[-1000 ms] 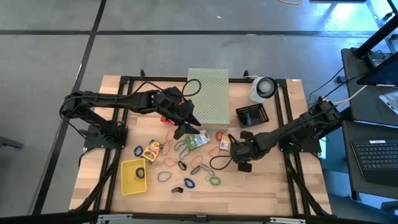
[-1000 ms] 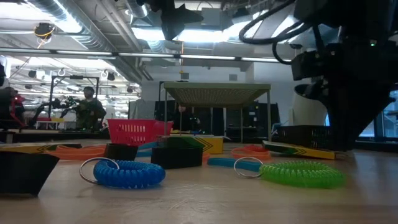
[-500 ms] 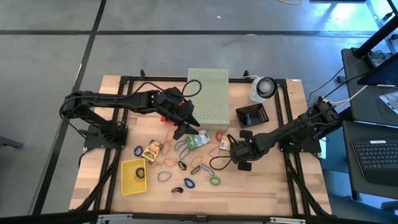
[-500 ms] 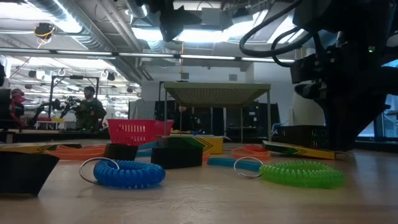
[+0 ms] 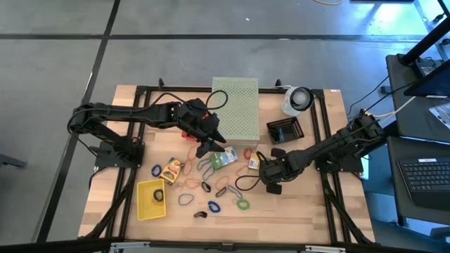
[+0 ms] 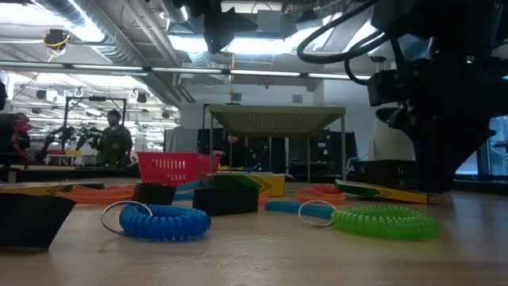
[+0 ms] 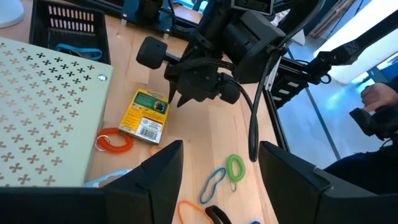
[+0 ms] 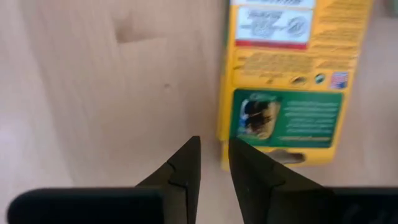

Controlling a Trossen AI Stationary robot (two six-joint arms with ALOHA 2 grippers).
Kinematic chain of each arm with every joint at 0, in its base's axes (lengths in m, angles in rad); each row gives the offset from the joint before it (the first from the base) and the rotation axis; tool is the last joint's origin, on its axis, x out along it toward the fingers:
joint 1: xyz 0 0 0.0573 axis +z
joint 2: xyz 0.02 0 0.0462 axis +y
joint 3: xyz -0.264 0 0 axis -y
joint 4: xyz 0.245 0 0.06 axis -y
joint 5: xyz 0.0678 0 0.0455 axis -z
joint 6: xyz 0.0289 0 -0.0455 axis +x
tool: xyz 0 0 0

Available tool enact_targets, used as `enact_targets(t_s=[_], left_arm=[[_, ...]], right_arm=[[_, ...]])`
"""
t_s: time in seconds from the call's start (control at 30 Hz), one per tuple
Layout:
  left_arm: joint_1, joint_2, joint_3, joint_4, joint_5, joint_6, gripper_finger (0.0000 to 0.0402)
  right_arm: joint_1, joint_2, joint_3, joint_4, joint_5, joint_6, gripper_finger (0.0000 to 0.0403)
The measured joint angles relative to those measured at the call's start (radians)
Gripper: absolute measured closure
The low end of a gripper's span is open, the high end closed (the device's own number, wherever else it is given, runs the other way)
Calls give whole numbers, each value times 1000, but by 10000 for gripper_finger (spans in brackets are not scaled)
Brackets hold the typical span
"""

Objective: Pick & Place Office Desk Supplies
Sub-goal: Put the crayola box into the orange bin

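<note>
Beside the yellow-and-green box, right tool hovers nearly closed, empty, lining up; left tool waits half open.

The left arm reaches from the table's left side toward the middle, elbow bent, forearm running nearly level across the boards; the left gripper hangs above the table with its two dark fingers about half open and nothing between them. The right arm comes in from the right edge, stretched low and slanting toward the centre; the right gripper points down close to the wood, its fingers drawn near together with a narrow gap, empty
</note>
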Motion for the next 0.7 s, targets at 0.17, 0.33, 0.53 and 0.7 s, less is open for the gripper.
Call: enact_targets(t_s=[0.17, 0.33, 0.53, 0.7], left_arm=[[0, 0, 0, -8, 2, 0, 194], [0, 0, 0, -28, 3, 16, 194], [0, 0, 0, -29, 3, 24, 194], [0, 0, 0, -29, 3, 32, 194]], right_arm=[[0, 0, 0, -3, -31, 17, 319], [0, 0, 0, -15, -28, 15, 296], [0, 0, 0, -37, -7, 15, 230], [-1, 2, 0, -53, 57, -3, 196]])
